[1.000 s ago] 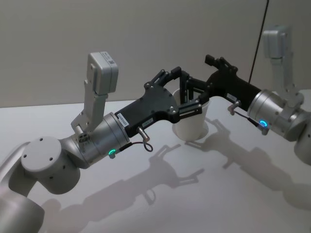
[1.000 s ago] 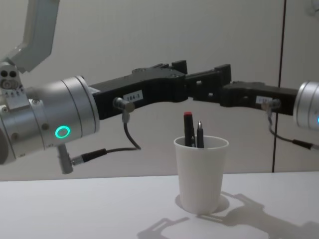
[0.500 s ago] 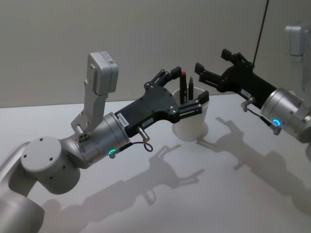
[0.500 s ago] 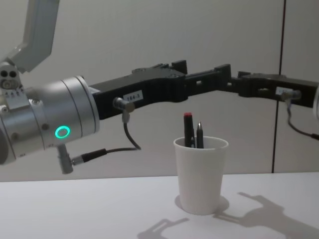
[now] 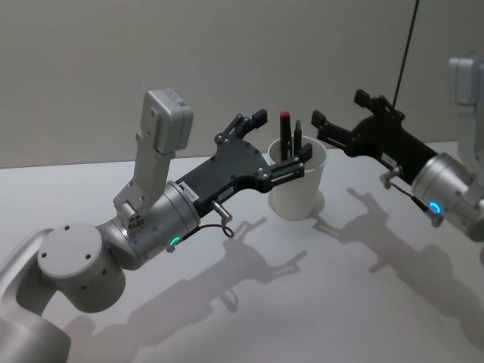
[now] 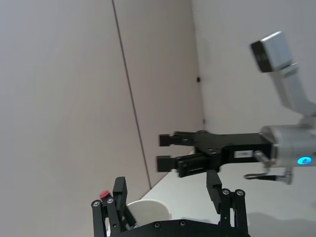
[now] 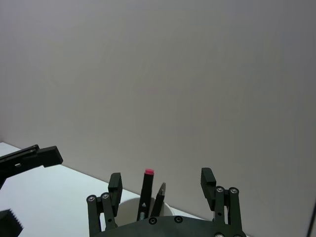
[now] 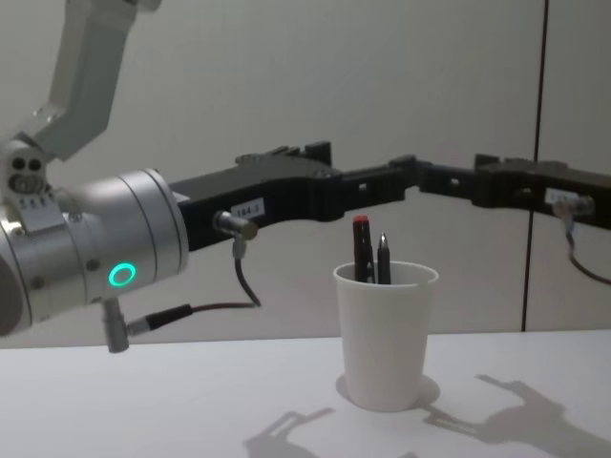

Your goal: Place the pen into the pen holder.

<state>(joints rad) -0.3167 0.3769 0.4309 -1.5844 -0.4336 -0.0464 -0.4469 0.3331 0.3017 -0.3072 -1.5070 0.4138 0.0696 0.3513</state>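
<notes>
The pen holder (image 5: 299,195) (image 8: 385,329) is a white paper cup standing upright on the table. Two pens stand in it: a red-capped pen (image 5: 285,127) (image 8: 362,243) (image 7: 147,190) and a dark-tipped pen (image 5: 297,134) (image 8: 383,256). My left gripper (image 5: 279,137) (image 8: 372,181) (image 6: 166,185) is open, hovering just above the cup's rim on its left side, gripping nothing. My right gripper (image 5: 339,112) (image 8: 449,181) (image 7: 161,180) is open too and hangs to the right of the cup, a little above rim height, clear of the pens.
The white table (image 5: 249,318) (image 8: 191,401) carries only the arms' shadows around the cup. A plain wall rises behind, with a dark vertical line (image 8: 537,143) at the right.
My right gripper has drawn back to the right, away from over the cup, leaving the pens standing inside. The left gripper has eased back slightly to the left.
</notes>
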